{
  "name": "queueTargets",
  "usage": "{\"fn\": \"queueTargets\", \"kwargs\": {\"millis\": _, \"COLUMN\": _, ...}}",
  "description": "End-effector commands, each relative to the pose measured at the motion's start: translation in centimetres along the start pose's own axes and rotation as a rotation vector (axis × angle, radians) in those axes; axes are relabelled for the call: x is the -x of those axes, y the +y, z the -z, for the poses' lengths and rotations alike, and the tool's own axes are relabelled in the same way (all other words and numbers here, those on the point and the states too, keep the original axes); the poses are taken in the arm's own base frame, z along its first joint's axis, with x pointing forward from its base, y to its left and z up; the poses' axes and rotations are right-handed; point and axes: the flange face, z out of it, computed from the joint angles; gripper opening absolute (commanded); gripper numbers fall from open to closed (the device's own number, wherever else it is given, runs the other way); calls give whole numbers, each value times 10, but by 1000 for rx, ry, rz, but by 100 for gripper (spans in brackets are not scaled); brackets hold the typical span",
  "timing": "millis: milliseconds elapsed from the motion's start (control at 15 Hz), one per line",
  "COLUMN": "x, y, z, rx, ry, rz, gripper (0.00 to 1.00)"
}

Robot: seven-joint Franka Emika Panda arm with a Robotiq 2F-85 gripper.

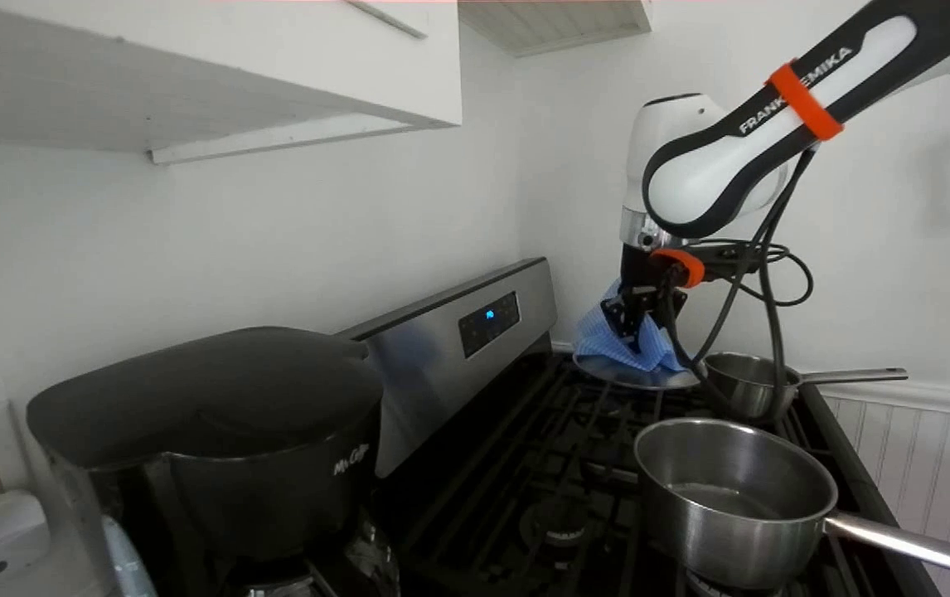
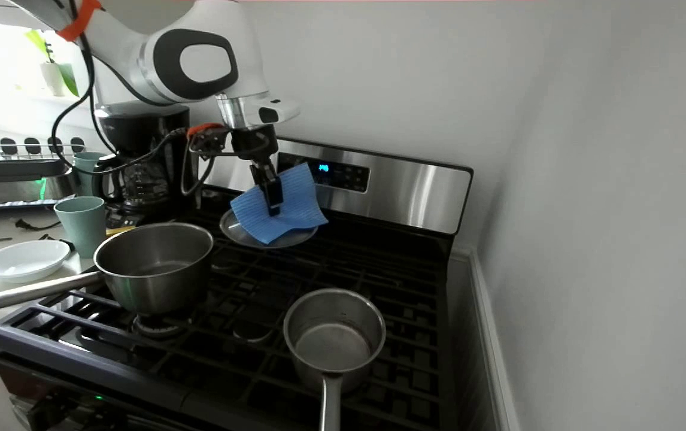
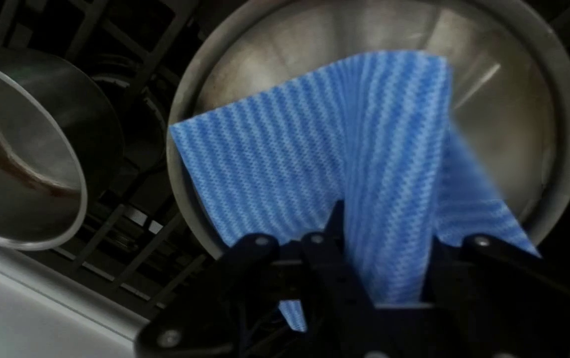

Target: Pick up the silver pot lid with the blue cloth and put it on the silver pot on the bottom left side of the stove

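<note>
My gripper (image 1: pixel 639 330) is over the back of the black stove (image 2: pixel 415 200) with the blue cloth (image 1: pixel 601 336) pinched between its fingers, as the wrist view (image 3: pixel 387 238) shows. The cloth (image 2: pixel 301 197) drapes over the round silver lid (image 2: pixel 236 230). In the wrist view the lid (image 3: pixel 504 89) lies right under the cloth (image 3: pixel 275 164); its knob is hidden. I cannot tell whether the lid touches the grates. The wide silver pot (image 1: pixel 740 539) stands open at the stove's front left, its handle pointing out; it also shows in an exterior view (image 2: pixel 157 290).
A smaller long-handled pot (image 2: pixel 355 376) stands at the stove's front right. A steel pot (image 3: pixel 66 109) shows in the wrist view; I cannot tell which. A black coffee maker (image 1: pixel 276 481), green cup (image 2: pixel 82 224) and white bowl (image 2: pixel 23 263) stand left of the stove. A wall borders the right.
</note>
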Motion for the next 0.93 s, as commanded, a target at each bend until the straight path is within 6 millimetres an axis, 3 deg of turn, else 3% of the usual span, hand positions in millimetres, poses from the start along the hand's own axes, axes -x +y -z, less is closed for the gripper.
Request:
{"fn": "queueTargets", "kwargs": {"millis": 0, "x": 44, "y": 6, "z": 28, "rx": -24, "ry": 20, "rz": 56, "gripper": 3}}
{"fn": "queueTargets", "kwargs": {"millis": 200, "x": 67, "y": 6, "z": 40, "rx": -40, "ry": 36, "rz": 70, "gripper": 3}}
{"fn": "queueTargets", "kwargs": {"millis": 267, "x": 44, "y": 3, "z": 25, "rx": -20, "ry": 1, "rz": 54, "gripper": 11}}
{"fn": "queueTargets", "kwargs": {"millis": 467, "x": 59, "y": 4, "z": 33, "rx": -37, "ry": 9, "rz": 64, "gripper": 11}}
{"fn": "queueTargets", "kwargs": {"millis": 533, "x": 60, "y": 4, "z": 34, "rx": -38, "ry": 9, "rz": 64, "gripper": 3}}
{"fn": "queueTargets", "kwargs": {"millis": 867, "x": 115, "y": 0, "z": 44, "rx": -54, "ry": 21, "rz": 153, "gripper": 3}}
